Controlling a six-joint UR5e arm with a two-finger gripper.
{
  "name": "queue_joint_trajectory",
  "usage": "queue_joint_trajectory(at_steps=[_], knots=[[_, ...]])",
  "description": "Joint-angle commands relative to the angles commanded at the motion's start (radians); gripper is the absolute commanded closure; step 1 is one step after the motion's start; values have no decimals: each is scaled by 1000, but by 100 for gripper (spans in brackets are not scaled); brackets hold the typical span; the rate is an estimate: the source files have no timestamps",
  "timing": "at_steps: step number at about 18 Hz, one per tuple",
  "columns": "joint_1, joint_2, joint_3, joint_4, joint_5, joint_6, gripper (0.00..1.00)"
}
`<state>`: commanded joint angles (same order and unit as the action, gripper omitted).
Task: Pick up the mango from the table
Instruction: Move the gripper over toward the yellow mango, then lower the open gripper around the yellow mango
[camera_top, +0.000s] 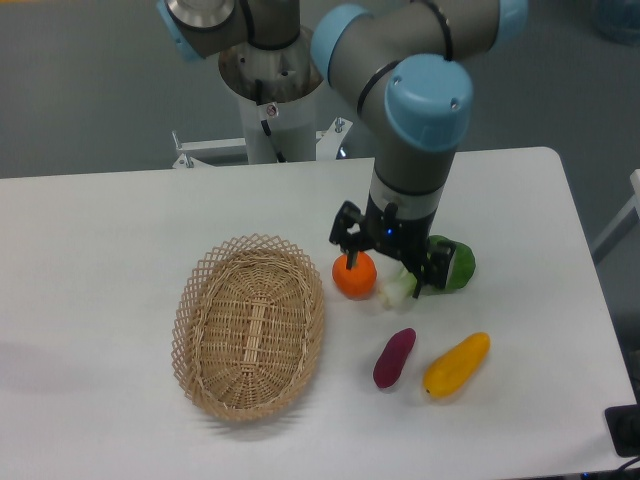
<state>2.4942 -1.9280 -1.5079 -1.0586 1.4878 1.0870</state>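
Note:
The mango (457, 364) lies on the white table (100, 240) toward the front right, a yellow oval shading to orange at its lower left end. My gripper (390, 262) hangs open above the table behind and to the left of the mango, over the leafy green vegetable (440, 272) and next to the tangerine (354, 276). Nothing sits between its fingers. The mango is apart from the gripper and fully visible.
A dark purple sweet potato (394, 357) lies just left of the mango. A woven wicker basket (250, 326) stands on the left half of the table. The arm's base column (272, 95) rises behind the table's back edge.

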Motion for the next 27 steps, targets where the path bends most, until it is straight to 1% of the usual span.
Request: queue_joint_trajectory(at_steps=[2,5,11,16,17,18,20,21,23,25,27], knots=[[14,-42,17,-3,26,109,0],[73,-80,37,-3,14,253,0],[112,-157,78,2,28,395,0],[112,-184,68,11,19,384,0],[110,-193,66,25,20,383,0],[106,-212,72,50,26,384,0],[100,-227,49,98,28,386,0],[101,-233,45,106,31,389,0],[103,-233,43,114,35,398,0],[104,-247,43,115,45,396,0],[103,-252,41,115,77,390,0]])
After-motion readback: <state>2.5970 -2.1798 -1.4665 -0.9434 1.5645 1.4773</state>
